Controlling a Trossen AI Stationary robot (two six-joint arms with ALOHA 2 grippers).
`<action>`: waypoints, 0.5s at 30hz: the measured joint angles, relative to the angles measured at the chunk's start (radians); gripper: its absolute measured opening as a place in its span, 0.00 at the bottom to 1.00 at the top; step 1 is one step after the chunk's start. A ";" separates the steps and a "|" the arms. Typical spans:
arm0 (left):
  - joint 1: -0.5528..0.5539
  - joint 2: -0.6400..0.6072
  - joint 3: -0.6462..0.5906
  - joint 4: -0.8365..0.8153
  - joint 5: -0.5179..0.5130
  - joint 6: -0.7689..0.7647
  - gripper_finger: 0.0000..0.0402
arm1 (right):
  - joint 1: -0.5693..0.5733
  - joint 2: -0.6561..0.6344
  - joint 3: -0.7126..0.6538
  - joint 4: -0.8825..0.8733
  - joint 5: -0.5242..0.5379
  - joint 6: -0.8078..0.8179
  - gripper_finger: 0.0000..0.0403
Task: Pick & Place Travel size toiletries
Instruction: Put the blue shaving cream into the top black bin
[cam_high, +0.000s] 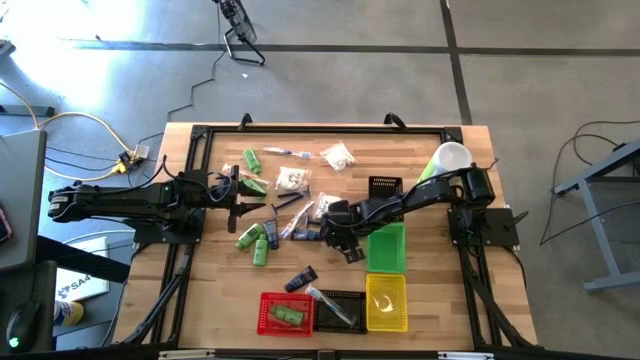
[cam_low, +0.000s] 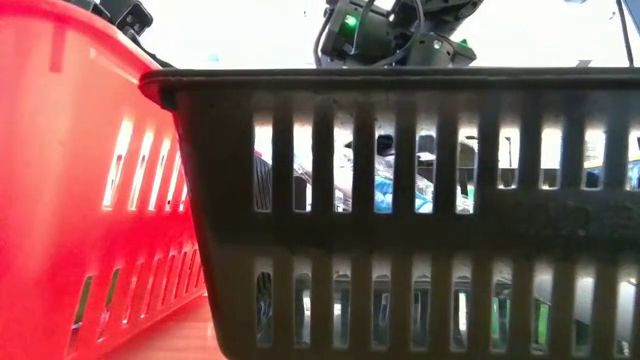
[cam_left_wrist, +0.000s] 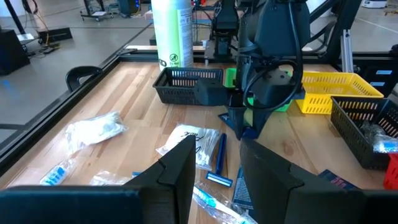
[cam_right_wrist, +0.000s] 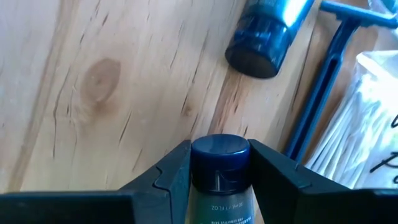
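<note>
Toiletries lie scattered on the wooden table: green bottles, a navy tube, a blue razor, white packets and wrapped toothbrushes. My right gripper is at mid-table, pointing down, shut on a small greenish bottle with a navy cap. My left gripper hovers open left of the pile, holding nothing, with the razor ahead of it. My right gripper pinches the small bottle between its two fingers, one on each side of the navy cap and the shoulder below it. The bottle lies along the fingers, with its cap toward their free ends. Whether it is clear of the table, I cannot tell.
Along the near edge stand a red basket holding a green bottle, a black basket and a yellow basket. A green basket sits right of my right gripper. A small black basket and tall green-and-white can stand farther back. The baskets block the low view.
</note>
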 joint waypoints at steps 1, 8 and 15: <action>0.000 0.000 0.000 0.000 0.000 0.000 0.31 | 0.000 0.000 0.000 0.006 0.001 0.000 0.34; 0.000 0.000 0.000 -0.001 0.000 0.000 0.31 | 0.000 -0.037 -0.001 0.024 0.037 -0.002 0.34; 0.000 0.000 0.000 -0.008 0.000 0.000 0.31 | 0.000 -0.149 0.000 0.044 0.081 0.006 0.33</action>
